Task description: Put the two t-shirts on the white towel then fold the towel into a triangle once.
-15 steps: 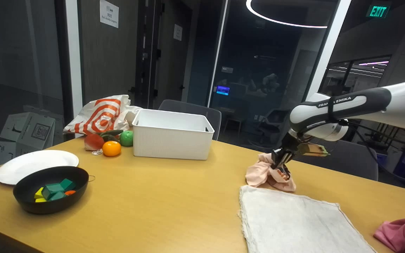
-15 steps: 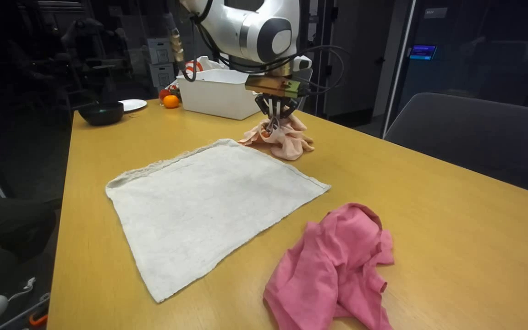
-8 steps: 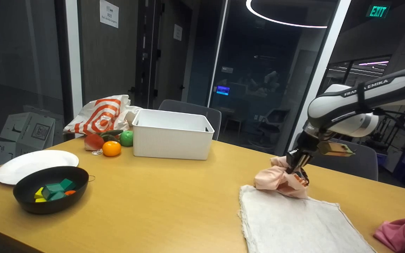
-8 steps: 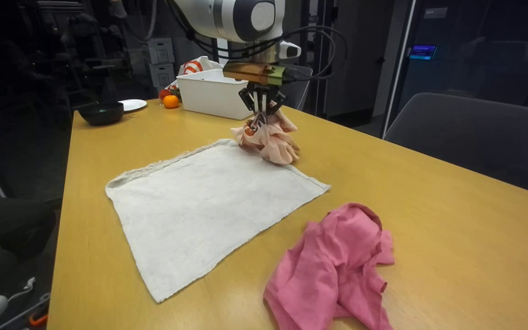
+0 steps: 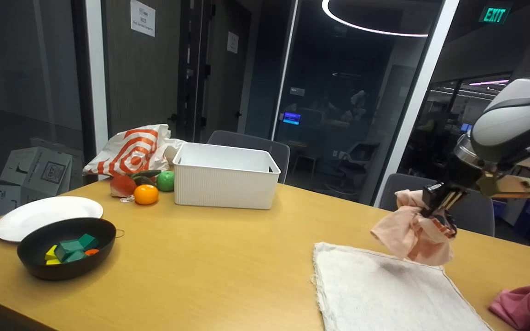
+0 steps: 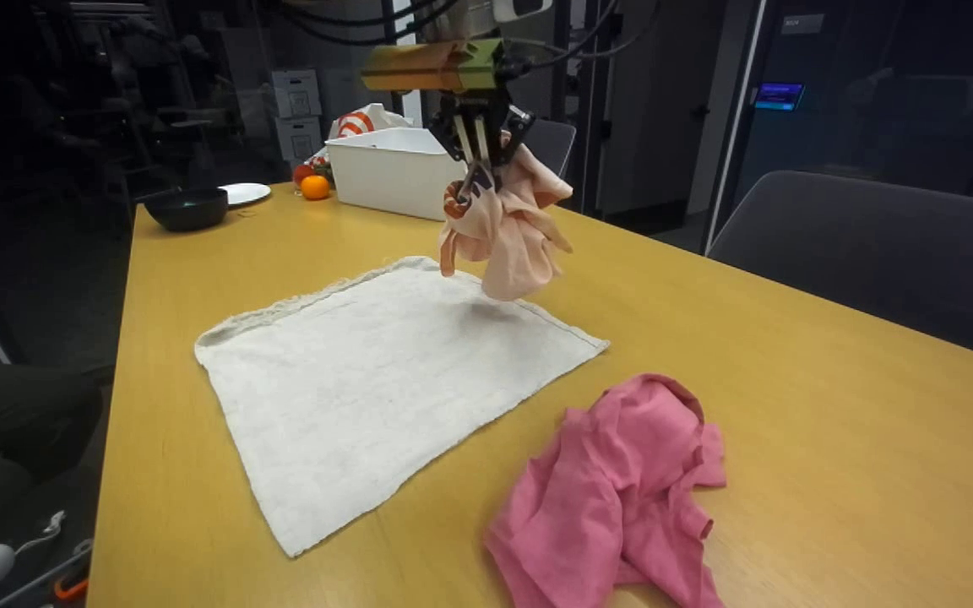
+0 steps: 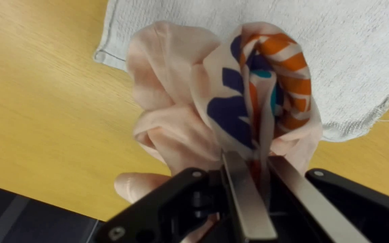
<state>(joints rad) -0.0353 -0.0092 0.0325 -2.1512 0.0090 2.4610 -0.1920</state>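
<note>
Lying nearest in an exterior view, the rose-pink T-shirt (image 6: 605,498) is bunched on the table (image 6: 833,439) at 4 o'clock from the centre of the white towel (image 6: 360,371), apart from it. Next in depth, the white towel is flat and unfolded, its frayed edge between 10 and 11 o'clock. At 1 o'clock, the gripper (image 6: 483,173) is narrow, its jaws clamped on folds of the peach-pink T-shirt (image 6: 520,245). Change of state: compared with one second ago, the peach-pink T-shirt no longer rests on the table and hangs above the towel's far edge. In the wrist view it overlaps that edge, part over the towel and part over bare table. Meaning for the task: the first transfer is probably under way, with neither T-shirt set down on the towel. The next move likely calls for carriage toward 7 o'clock, then lowering and release. Caution: release at this position may leave the garment draped across the edge. Farther off stand the black bowl (image 6: 187,213) at 10 o'clock and the white box (image 6: 394,181) at 12 o'clock, with the orange (image 6: 315,187) at 11 o'clock.
</note>
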